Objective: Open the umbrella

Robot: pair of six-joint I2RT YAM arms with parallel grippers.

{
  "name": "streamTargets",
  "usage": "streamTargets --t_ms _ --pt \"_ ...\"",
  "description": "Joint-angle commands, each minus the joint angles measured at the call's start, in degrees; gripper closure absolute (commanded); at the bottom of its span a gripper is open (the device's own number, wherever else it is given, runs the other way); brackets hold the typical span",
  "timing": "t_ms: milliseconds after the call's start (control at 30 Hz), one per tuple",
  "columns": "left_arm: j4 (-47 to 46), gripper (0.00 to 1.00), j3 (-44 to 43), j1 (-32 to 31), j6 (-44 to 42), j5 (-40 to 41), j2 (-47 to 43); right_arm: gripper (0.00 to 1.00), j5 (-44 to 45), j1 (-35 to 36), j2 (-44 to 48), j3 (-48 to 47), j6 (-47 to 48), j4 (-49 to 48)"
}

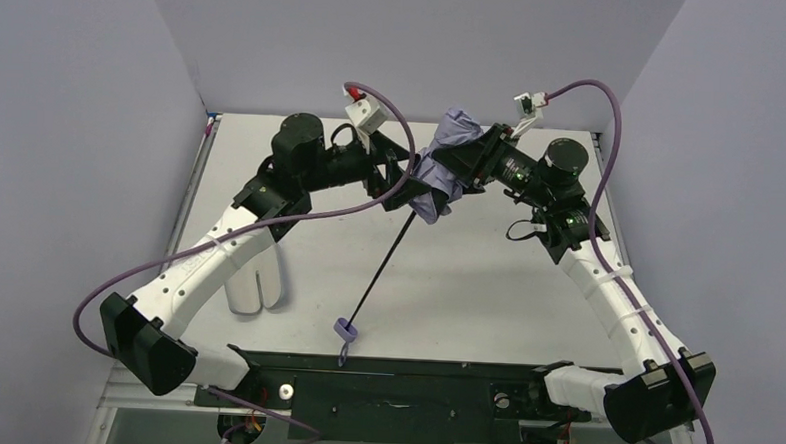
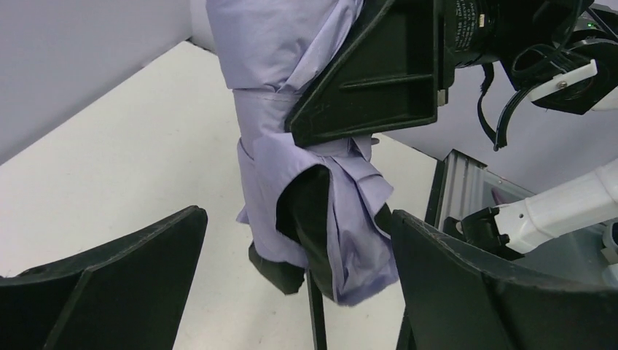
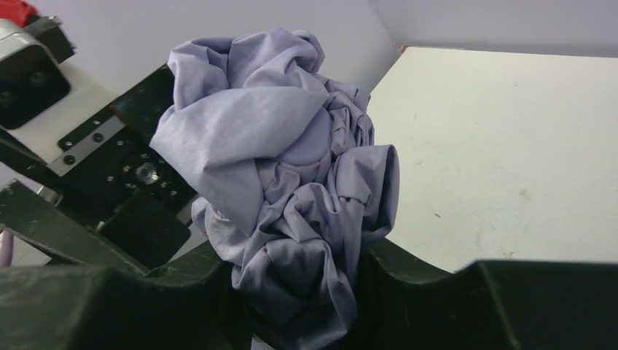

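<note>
The umbrella (image 1: 439,179) hangs folded in the air, its lavender bundle clamped in the right claw (image 1: 472,157). From that claw its long axis runs down toward the bases, the thin shaft (image 1: 382,267) ending at the handle (image 1: 345,329). The left claw (image 1: 399,170), jaws wide apart, flanks the bundle's lower end and looks the nearer one. A flat whitish pouch (image 1: 256,284) lies below it, seemingly empty.

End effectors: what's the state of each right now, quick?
Left end effector: open, holding nothing.
Right end effector: closed on the umbrella, gripping its bunched fabric.
</note>
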State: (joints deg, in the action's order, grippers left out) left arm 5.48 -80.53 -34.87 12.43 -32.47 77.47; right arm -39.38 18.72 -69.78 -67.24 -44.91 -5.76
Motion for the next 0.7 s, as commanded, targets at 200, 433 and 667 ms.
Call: streamTargets --t_ms 200,433,667 --pt "-9.13 0.26 0.47 -2.8 3.97 -4.26 3.75 1.0 -5.16 2.52 3.41 -2.24 -2.3 -10.65" --pt "-11.25 0.92 0.69 -0.86 6.15 -5.78 3.65 0.84 -5.36 2.17 3.26 -5.07 -0.49 -4.96" --pt "-16.29 1.0 1.42 3.91 14.46 -4.73 3.17 0.23 -4.33 -6.73 3.57 -8.3 0.95 2.33"
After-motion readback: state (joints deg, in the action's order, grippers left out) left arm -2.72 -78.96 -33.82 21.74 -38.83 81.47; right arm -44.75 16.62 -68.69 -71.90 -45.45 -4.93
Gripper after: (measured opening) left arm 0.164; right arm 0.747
